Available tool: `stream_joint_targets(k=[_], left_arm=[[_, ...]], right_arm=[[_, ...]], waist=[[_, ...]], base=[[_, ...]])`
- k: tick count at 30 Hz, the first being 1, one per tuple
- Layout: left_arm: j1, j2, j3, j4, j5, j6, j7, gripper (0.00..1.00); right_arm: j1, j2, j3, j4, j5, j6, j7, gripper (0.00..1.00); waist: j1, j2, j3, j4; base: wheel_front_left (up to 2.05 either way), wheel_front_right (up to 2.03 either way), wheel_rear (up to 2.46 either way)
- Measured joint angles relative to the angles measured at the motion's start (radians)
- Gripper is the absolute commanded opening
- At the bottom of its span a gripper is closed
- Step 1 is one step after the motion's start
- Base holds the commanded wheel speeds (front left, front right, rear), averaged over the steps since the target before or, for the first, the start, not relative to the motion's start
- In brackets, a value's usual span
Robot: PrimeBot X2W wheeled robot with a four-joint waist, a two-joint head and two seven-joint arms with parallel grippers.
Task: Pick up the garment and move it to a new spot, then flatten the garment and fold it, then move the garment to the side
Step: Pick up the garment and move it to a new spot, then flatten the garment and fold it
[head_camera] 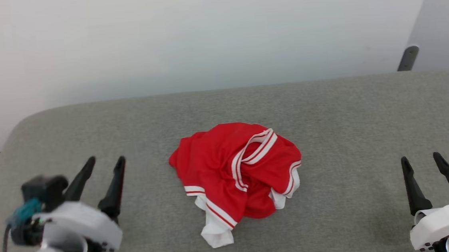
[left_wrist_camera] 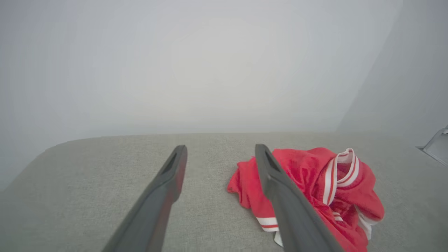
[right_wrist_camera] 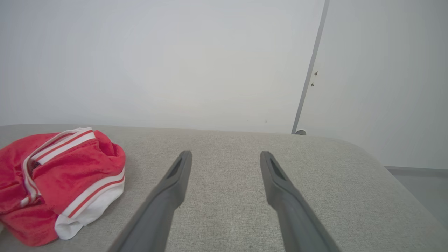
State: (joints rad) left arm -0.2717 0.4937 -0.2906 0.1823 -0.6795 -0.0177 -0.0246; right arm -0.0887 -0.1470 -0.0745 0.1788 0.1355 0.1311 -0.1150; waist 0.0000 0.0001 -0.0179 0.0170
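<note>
The garment (head_camera: 234, 173) is a red shirt with some white fabric at its lower edge and red-white striped trim, lying crumpled in a heap at the middle of a grey fabric surface (head_camera: 327, 106). My left gripper (head_camera: 106, 161) stands open at the lower left, well clear of the heap, nothing between its fingers. My right gripper (head_camera: 420, 158) stands open at the lower right, also apart from it. In the left wrist view the garment (left_wrist_camera: 315, 189) lies right of the open gripper (left_wrist_camera: 221, 148). The right wrist view has the garment (right_wrist_camera: 59, 182) at the far left, away from the open gripper (right_wrist_camera: 225, 154).
The grey surface ends at a rounded far edge against a pale wall (head_camera: 201, 35). A white panel with a dark foot (head_camera: 407, 58) stands at the back right. The surface's left corner (head_camera: 20, 122) curves down toward the floor.
</note>
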Motion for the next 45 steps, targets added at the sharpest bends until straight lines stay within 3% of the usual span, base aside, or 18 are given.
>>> stream_joint_targets(k=[6,13,35,39,45], left_arm=[[0.082,0.001,0.04,0.041,0.002,0.0,-0.135,1.0],[0.141,-0.001,0.073,0.08,0.005,0.007,-0.208,1.0],[0.214,-0.045,0.17,0.104,0.029,-0.04,-0.239,1.0],[0.204,-0.035,0.144,0.09,0.019,-0.054,-0.171,1.0],[0.11,0.013,0.079,-0.01,-0.064,-0.082,0.094,1.0]], right_arm=[[0.017,-0.008,-0.016,0.002,-0.001,0.0,-0.012,1.0],[0.025,-0.01,-0.023,0.006,-0.012,0.0,-0.034,1.0],[0.059,0.002,-0.024,0.005,-0.013,0.0,-0.048,1.0],[0.056,0.0,-0.019,0.007,-0.011,0.0,-0.048,1.0],[0.017,-0.007,-0.015,0.004,-0.005,0.0,-0.05,1.0]], waist=[[0.0,0.0,-0.011,0.039],[0.0,0.0,-0.028,0.072],[0.0,-0.0001,-0.033,0.09],[0.0,0.0,-0.025,0.088],[0.0,0.0,-0.004,0.071]], base=[[0.0,0.0,0.0],[0.0,0.0,0.0],[0.0,0.0,0.0],[0.0,0.0,0.0],[0.0,0.0,0.0]])
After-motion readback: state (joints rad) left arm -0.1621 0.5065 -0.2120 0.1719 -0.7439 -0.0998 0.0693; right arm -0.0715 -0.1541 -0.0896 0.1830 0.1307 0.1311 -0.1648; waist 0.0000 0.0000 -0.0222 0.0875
